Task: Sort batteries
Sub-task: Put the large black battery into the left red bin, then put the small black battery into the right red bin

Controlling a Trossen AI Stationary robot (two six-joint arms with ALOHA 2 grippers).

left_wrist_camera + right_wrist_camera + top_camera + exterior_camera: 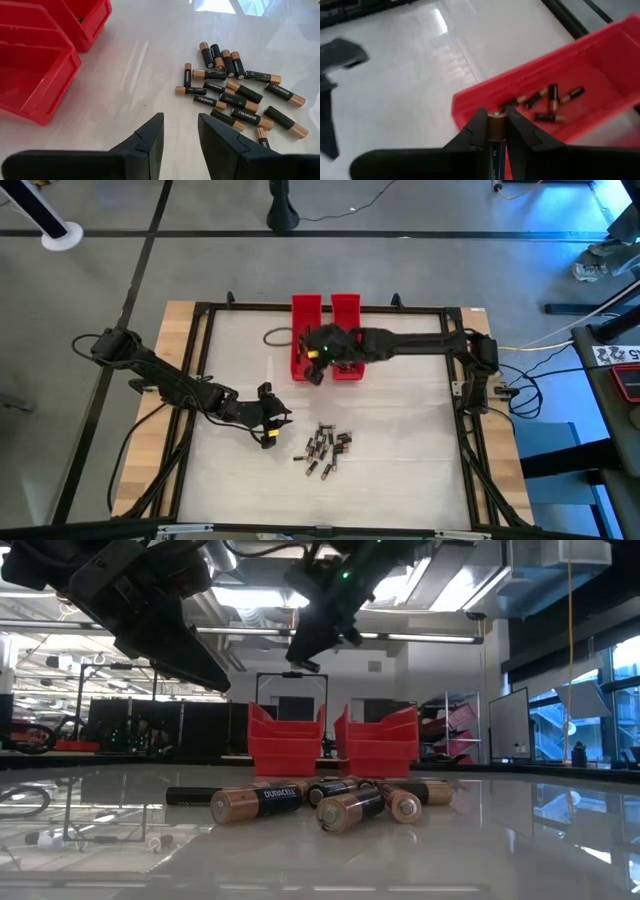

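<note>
Several loose batteries point(325, 450) lie in a heap on the white table, near the middle front; they also show in the low view point(320, 802) and the left wrist view point(235, 97). Two red trays point(305, 325) point(346, 315) stand side by side toward the far edge. My left gripper point(181, 134) is open and hovers just left of the heap point(268, 422), touching nothing. My right gripper point(495, 131) hangs over the trays' near ends point(318, 362), shut on one battery. Several batteries point(547, 104) lie inside the tray below it. My right gripper pinches one battery between its two fingers, which lie along the battery's sides. The coppery end point(496, 124) lies between the fingertips, and the dark body runs back between the fingers. The battery is lifted clear, above the near rim of a red tray point(485, 97).
A black frame point(200, 360) borders the white table surface. A loop of dark cable point(277, 337) lies left of the trays. Bare table shows between the trays and the heap and on the right of the heap.
</note>
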